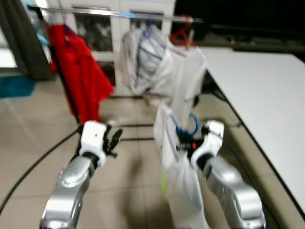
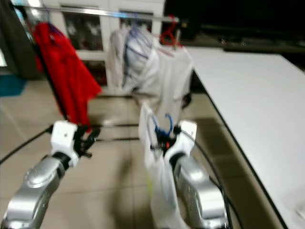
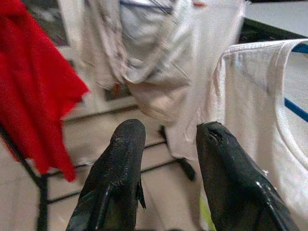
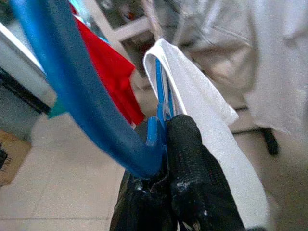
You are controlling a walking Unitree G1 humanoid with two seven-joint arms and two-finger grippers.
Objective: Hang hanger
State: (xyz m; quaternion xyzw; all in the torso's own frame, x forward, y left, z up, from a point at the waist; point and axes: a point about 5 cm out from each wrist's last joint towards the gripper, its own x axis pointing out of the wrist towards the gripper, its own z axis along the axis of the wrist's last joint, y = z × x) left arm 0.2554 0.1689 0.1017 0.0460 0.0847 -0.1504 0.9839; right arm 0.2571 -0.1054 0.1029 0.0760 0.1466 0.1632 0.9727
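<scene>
My right gripper (image 4: 166, 144) is pinching the blue plastic hanger (image 4: 72, 91) at the base of its hook, both black fingers (image 4: 192, 163) pressed shut on the thin neck; the sleeveless white cotton top (image 1: 178, 176) is draping from that hanger and hanging limp below my wrist, well short of the silver clothes rail (image 1: 119, 14) ahead; my left gripper (image 3: 166, 163) is raised beside it with its two fingers parted on nothing, pointing toward the rack. Beyond my fingers a red garment (image 1: 78, 71) is hanging at the left of the rail, a bundle of pale garments (image 1: 157, 67) is crowding the middle under a red hanger hook (image 1: 183, 33), and a white table (image 1: 267, 90) is running along my right. I am judging the load as light; the hanger is stiff but its smooth plastic could twist in my pinch, and the soft top is likely to swing and pull the hook off line; holding at the neck seems right, since it leaves the hook free to catch the rail; the open stretch between the red garment and the pale bundle looks the easiest place to aim for.
</scene>
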